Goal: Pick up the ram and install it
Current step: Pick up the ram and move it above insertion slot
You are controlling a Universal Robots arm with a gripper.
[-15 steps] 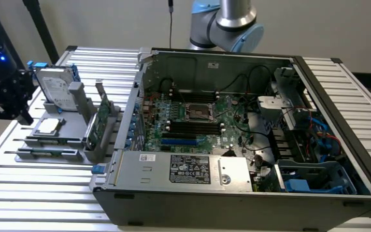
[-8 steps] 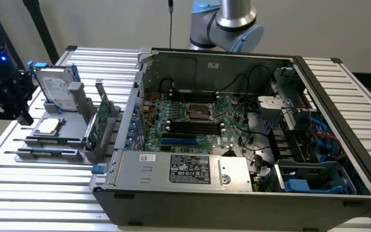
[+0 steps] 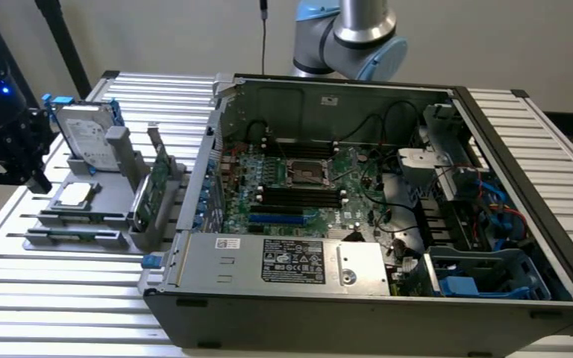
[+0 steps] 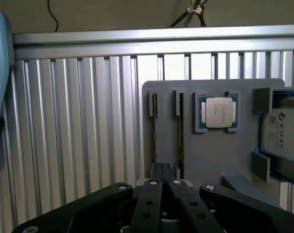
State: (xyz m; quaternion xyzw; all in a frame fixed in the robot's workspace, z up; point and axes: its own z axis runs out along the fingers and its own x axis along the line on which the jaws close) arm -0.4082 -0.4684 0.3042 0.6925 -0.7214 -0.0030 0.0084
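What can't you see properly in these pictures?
Wrist view: the hand covers one end of the ram sticks.
Wrist view: the hard drive is cut off by the picture's edge.
Exterior view: the robot arm is cut off at the top.
Exterior view: the power supply label is too small to read.

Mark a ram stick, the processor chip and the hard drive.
ram stick [image 4: 154,131], wrist view, upper edge.
processor chip [image 4: 217,112], wrist view, silver lid.
hard drive [image 3: 86,138], exterior view, label face.

Dim, even indoor light, soft shadows
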